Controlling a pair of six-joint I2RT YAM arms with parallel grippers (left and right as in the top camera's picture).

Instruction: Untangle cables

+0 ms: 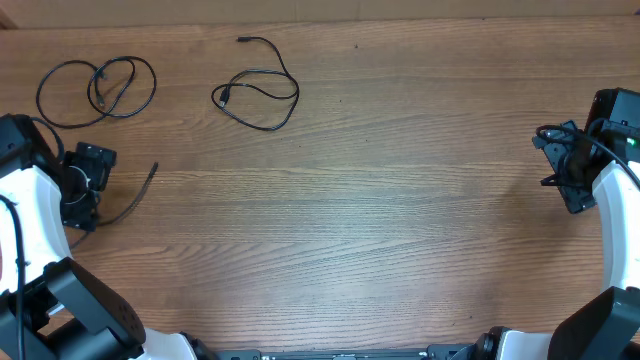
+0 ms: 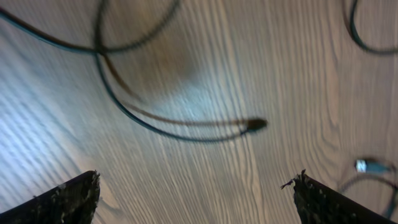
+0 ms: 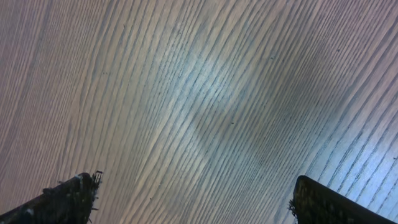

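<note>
Left claw hung spread, empty, over loose cable on bench; right claw spread, empty too. Judged best: rise straight, no dragging cord toward far-left loop, middle loop.

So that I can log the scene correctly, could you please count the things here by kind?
Thin black flexible cables: 3 (far-left loop, middle loop, straighter one lower down)
White-and-black robot arms: 2 (left, right)
Brown wooden table: 1
Total: 6
</note>
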